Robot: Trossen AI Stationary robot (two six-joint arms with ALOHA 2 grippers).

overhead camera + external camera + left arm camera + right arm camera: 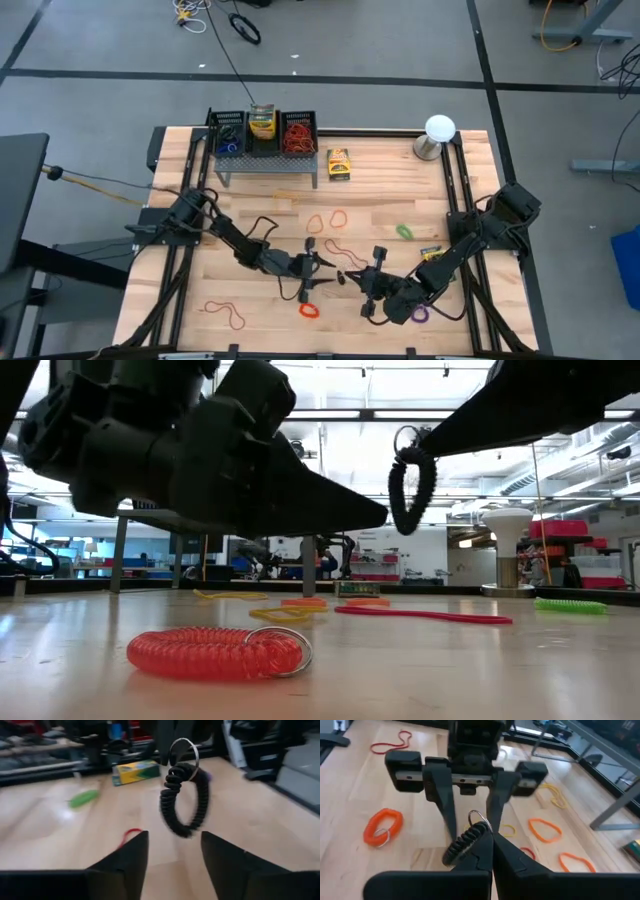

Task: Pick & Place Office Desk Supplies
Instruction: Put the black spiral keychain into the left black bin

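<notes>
A black coiled band (184, 800) with a metal ring (183, 751) hangs above the table's near middle, with my right gripper (489, 851) shut on it. My left gripper (174, 835) faces it from the table's left, level and open. Its fingertips (451, 827) stand just short of the band and touch nothing. In the low view the band (412, 485) hangs clear of the wood, beside the left finger's tip (372, 515). An orange-red coiled band (215, 652) lies flat on the table near the front edge. A crayon box (339, 164) lies flat at the far middle. My right gripper pinches the black band's upper part (470, 837), just below its metal ring, between its two shut fingers. The fingers come from the table's right, slanting down. The band hangs below them as a loop, clear of the table.
Red, orange and yellow loops (338, 218) lie around the table's middle, a green one (404, 231) and a purple coil (418, 314) to the right. A black bin rack (262, 135) holding supplies stands at the far edge. A white ball on a metal base (438, 130) stands far right.
</notes>
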